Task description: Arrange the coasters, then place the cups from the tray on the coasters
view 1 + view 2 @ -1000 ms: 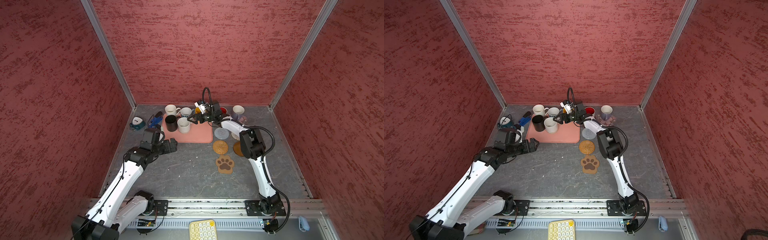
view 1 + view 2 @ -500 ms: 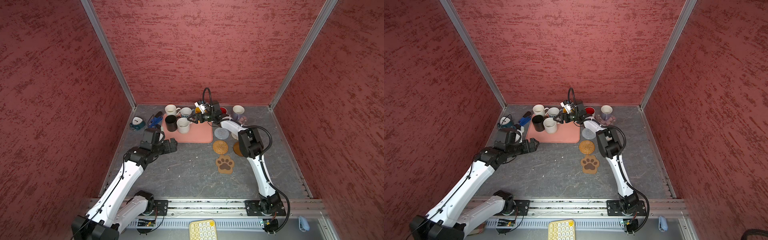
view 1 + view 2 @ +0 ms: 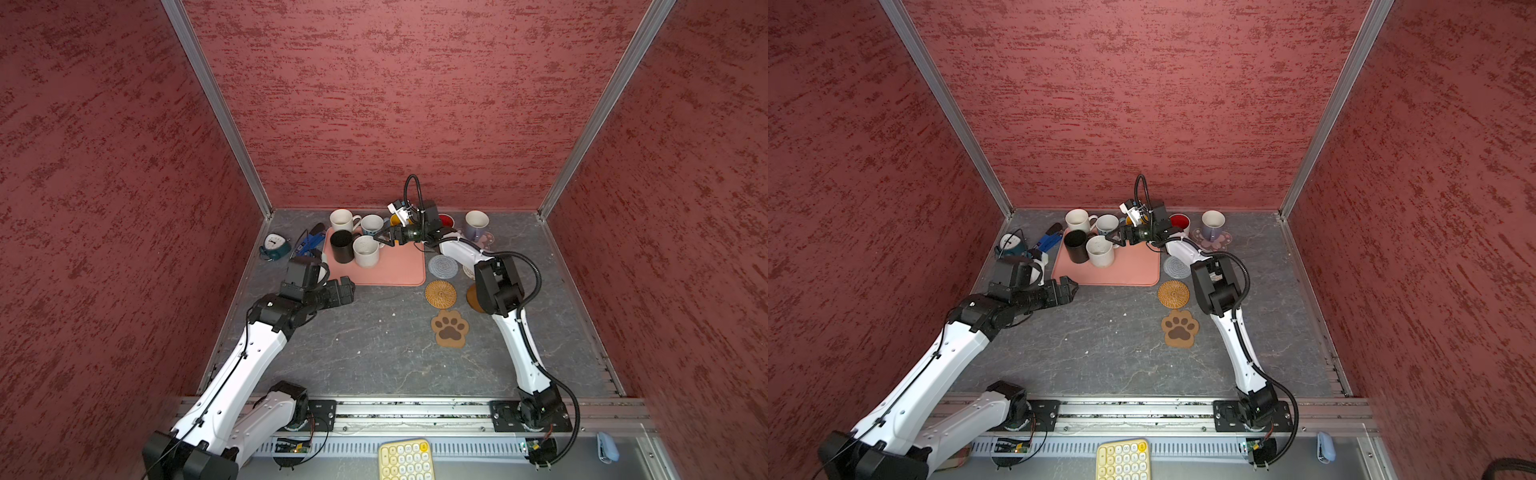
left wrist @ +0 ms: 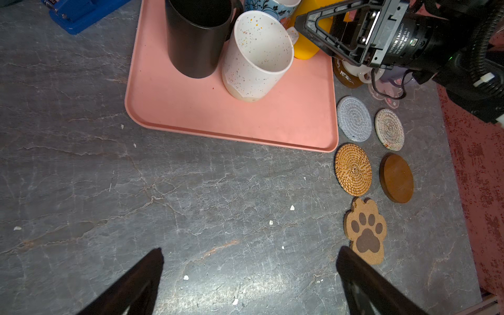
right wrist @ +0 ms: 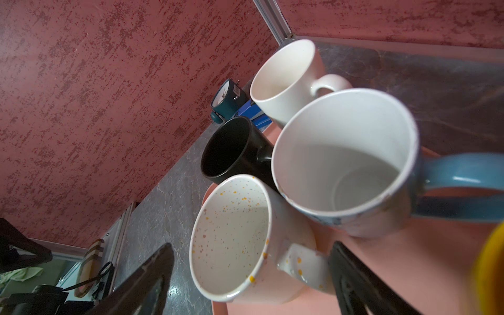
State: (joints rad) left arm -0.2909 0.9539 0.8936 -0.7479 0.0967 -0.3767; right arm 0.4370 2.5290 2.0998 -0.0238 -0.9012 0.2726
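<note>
**Coasters laid out; two cups set on them**

Coasters sit in two short rows on the grey tabletop (image 3: 374,361), right of the tray (image 3: 395,272).

- Nearest: paw-print coaster (image 3: 449,328), nothing on it.
- Beyond it: rattan coaster (image 3: 440,294) with an amber disc (image 4: 396,178) beside it, both bare. In the top left view the right arm covers part of the disc, in the top right view all of it.
- Next back: grey crochet coaster (image 3: 443,266), just beside the tray's right edge, and the beige woven coaster (image 4: 389,129), both bare.

Left tool (image 3: 348,287): jaws wide apart with nothing between them. It is over bare tabletop just off the tray's near edge, by its left corner.

On the tray, far half:
- Black mug (image 3: 342,247) and speckled mug (image 3: 366,251) stand side by side, touching.
- Behind them are the plain white mug (image 3: 343,219) at the far left corner, the light blue mug (image 3: 372,225) and the yellow mug (image 4: 305,46).
- The yellow mug is largely hidden behind the right tool.

Right tool (image 3: 380,240): low over the tray, jaws spread, gripping nothing. In the right wrist view the speckled mug's handle lies between the fingers. Whether they touch it, cannot tell.

Farthest, off the tray to its right:
- The white mug with red inside (image 3: 446,219) is on a second amber disc (image 4: 346,77).
- The lavender mug (image 3: 476,224) stands upright on the pink flower coaster (image 3: 487,239).
</note>
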